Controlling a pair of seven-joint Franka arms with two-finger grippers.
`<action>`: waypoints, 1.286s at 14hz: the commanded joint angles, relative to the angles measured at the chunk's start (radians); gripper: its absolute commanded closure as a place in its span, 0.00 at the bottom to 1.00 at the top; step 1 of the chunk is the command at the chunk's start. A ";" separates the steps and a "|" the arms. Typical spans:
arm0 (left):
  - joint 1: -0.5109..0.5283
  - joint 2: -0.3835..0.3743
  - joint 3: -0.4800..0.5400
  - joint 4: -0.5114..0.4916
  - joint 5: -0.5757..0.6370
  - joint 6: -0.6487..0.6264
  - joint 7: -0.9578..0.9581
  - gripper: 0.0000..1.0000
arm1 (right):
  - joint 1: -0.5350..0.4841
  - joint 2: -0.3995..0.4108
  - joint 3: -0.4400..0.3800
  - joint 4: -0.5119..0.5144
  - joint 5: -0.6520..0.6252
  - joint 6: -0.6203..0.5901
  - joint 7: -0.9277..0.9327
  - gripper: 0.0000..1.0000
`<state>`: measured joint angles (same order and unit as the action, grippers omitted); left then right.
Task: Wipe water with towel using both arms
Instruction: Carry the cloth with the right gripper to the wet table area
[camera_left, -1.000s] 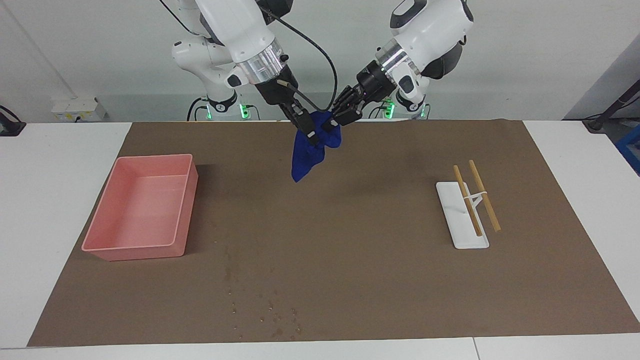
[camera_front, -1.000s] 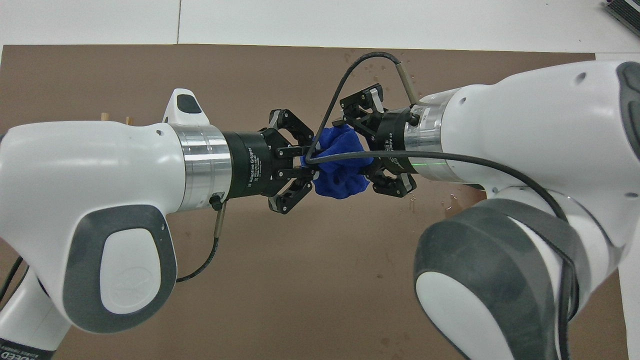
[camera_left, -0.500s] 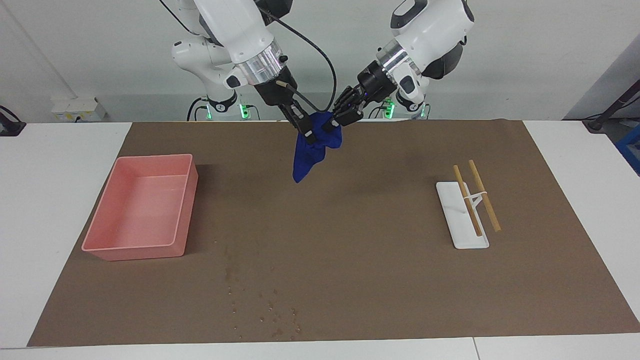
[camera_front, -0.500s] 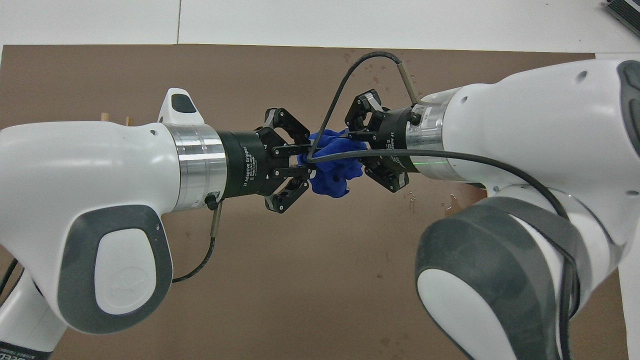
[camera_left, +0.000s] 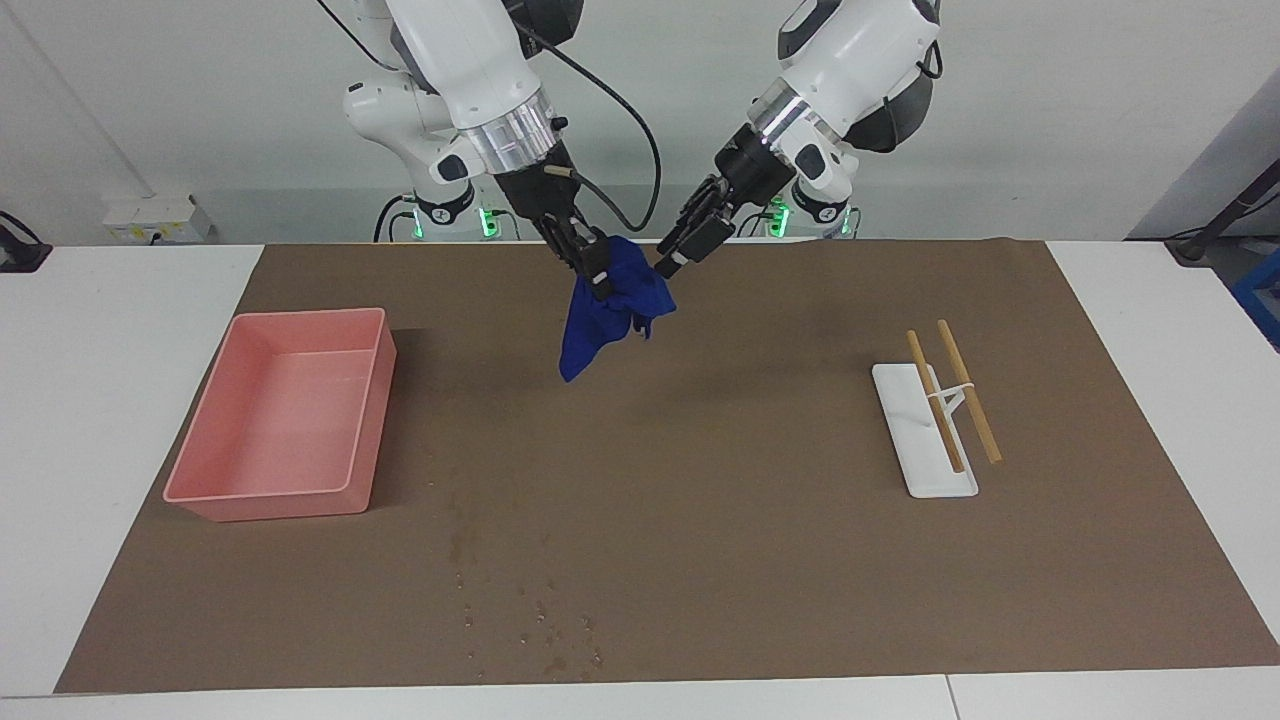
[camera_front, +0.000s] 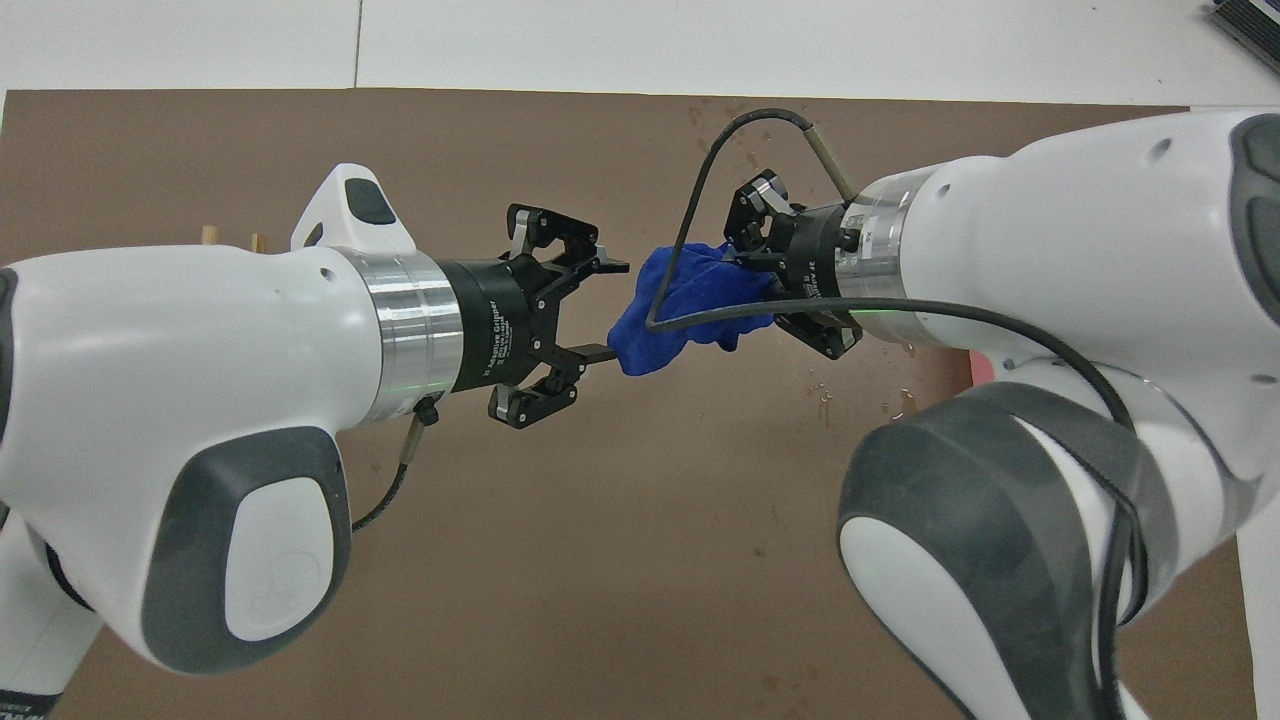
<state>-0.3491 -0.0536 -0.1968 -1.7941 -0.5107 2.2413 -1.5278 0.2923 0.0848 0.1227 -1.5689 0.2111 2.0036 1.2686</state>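
Note:
My right gripper is shut on the upper end of a crumpled blue towel, which hangs in the air over the brown mat near the robots' edge. The towel and right gripper also show in the overhead view. My left gripper is open beside the towel with a small gap to it; its spread fingers hold nothing. Water lies as small dark droplets on the mat near the edge farthest from the robots, and more droplets show in the overhead view.
A pink bin stands on the mat toward the right arm's end. A white rest with two wooden sticks lies toward the left arm's end. White table surrounds the mat.
My left gripper has opened, let go of the towel and drawn back a little. My right gripper has carried the towel slightly toward the right arm's end.

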 joint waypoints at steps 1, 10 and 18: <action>0.001 -0.003 0.020 -0.001 0.136 0.000 0.107 0.00 | -0.070 -0.017 0.008 -0.049 -0.018 0.011 -0.228 1.00; 0.252 -0.040 0.025 -0.015 0.400 -0.377 1.142 0.00 | -0.246 0.146 0.008 -0.143 -0.148 0.344 -0.923 1.00; 0.360 0.028 0.034 0.176 0.509 -0.637 1.517 0.00 | -0.275 0.478 0.011 0.017 -0.141 0.690 -1.086 1.00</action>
<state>0.0198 -0.0554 -0.1588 -1.6608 -0.0249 1.6465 -0.0455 0.0446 0.5057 0.1179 -1.5963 0.0829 2.6420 0.2159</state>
